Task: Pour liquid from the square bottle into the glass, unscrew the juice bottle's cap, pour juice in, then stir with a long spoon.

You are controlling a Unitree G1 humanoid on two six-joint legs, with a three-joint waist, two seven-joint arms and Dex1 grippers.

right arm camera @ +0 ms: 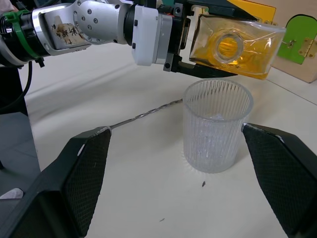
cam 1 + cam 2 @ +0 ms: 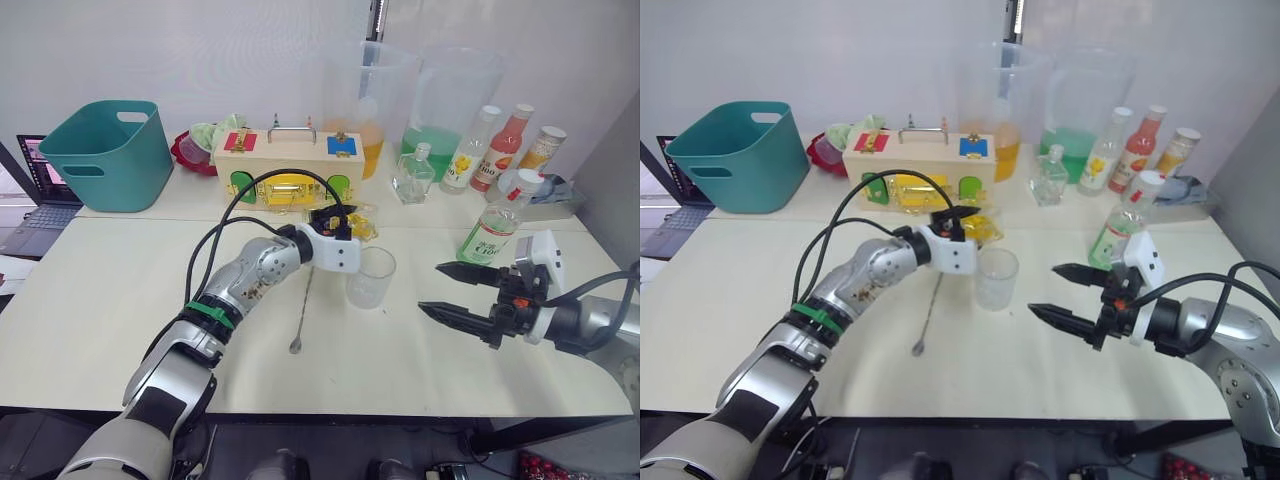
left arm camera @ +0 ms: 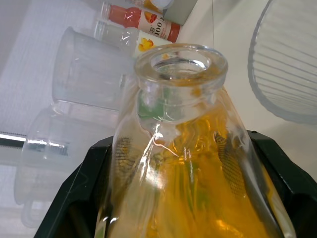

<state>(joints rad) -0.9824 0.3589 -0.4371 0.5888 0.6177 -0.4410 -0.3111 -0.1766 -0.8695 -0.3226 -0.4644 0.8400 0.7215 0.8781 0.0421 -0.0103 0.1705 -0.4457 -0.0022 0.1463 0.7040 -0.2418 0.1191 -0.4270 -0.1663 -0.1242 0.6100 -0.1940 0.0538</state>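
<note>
Amber-filled square bottle pinched by left gripper over empty glass — right gripper spread.

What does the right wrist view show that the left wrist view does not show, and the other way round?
Only the right wrist view shows the left hand from outside, gripping the square bottle tilted above the glass, the long spoon lying on the table, and the right hand wide open.

Only the left wrist view shows the open neck of the bottle up close, two clear pitchers and two labelled bottles behind.

Both show the square bottle, its orange liquid and the ribbed glass.
</note>
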